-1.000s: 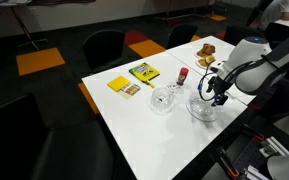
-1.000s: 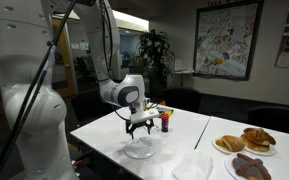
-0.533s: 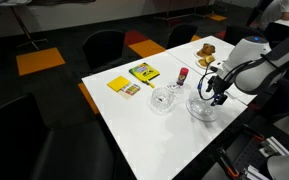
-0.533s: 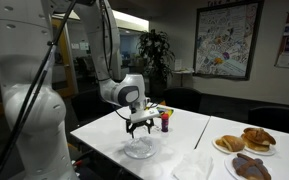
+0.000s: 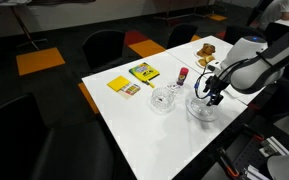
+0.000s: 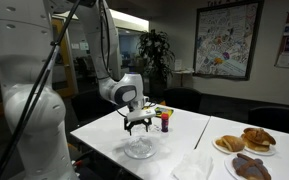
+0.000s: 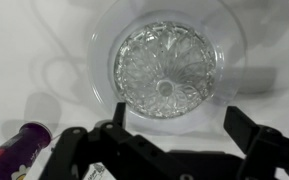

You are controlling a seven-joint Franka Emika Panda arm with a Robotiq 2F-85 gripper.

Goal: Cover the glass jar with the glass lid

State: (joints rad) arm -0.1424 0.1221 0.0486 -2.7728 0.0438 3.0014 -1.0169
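Note:
The glass lid (image 7: 164, 62), cut-patterned with a small knob at its centre, lies on the white table directly under my gripper (image 7: 176, 116). A wider clear rim (image 7: 98, 60) rings it, like a shallow dish. My gripper is open and empty, its fingers (image 7: 246, 128) spread wide just above the lid. In both exterior views the gripper (image 5: 212, 94) (image 6: 137, 126) hovers over this glass piece (image 5: 202, 109) (image 6: 140, 150). The glass jar (image 5: 164, 100), small, squat and clear, stands uncovered beside it, nearer the table's middle.
A small purple bottle with a red cap (image 7: 19, 152) (image 5: 182, 76) (image 6: 165, 122) stands close to the gripper. A yellow pad (image 5: 123, 86) and a yellow box (image 5: 143, 72) lie further along the table. Plates of pastries (image 5: 206, 50) (image 6: 246, 140) sit at the table's end.
My gripper has shifted slightly sideways over the lid and is still open. Nothing else has moved.

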